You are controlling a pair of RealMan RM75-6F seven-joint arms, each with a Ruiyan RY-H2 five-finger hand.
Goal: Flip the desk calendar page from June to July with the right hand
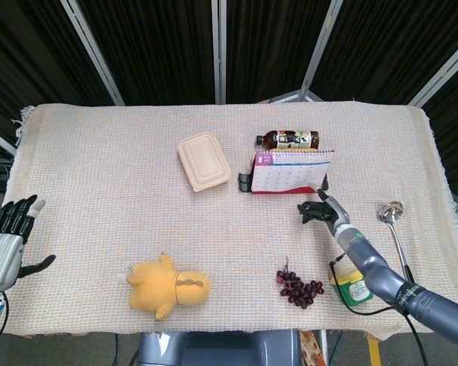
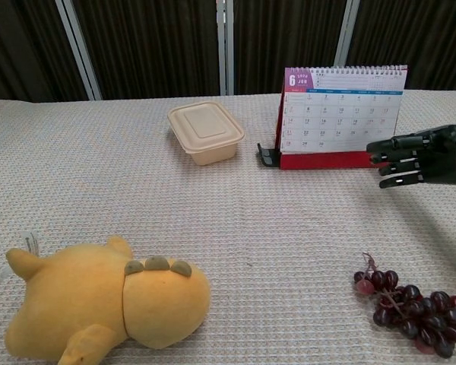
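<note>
The desk calendar (image 2: 340,114) stands at the back of the table showing its June page, with a red base and a spiral top edge; from the head view the calendar (image 1: 291,172) stands upright. My right hand (image 2: 422,156) hovers just right of and in front of its lower right corner, fingers stretched toward the page, holding nothing. In the head view the right hand (image 1: 323,211) sits just below the calendar's right end. My left hand (image 1: 6,242) rests open at the table's left edge.
A beige lidded box (image 1: 203,160) lies left of the calendar, a dark bottle (image 1: 290,140) behind it. Grapes (image 2: 409,303) lie near the front right, a yellow plush toy (image 2: 106,304) front left. A ladle (image 1: 394,225) and a small green tub (image 1: 354,288) sit at right.
</note>
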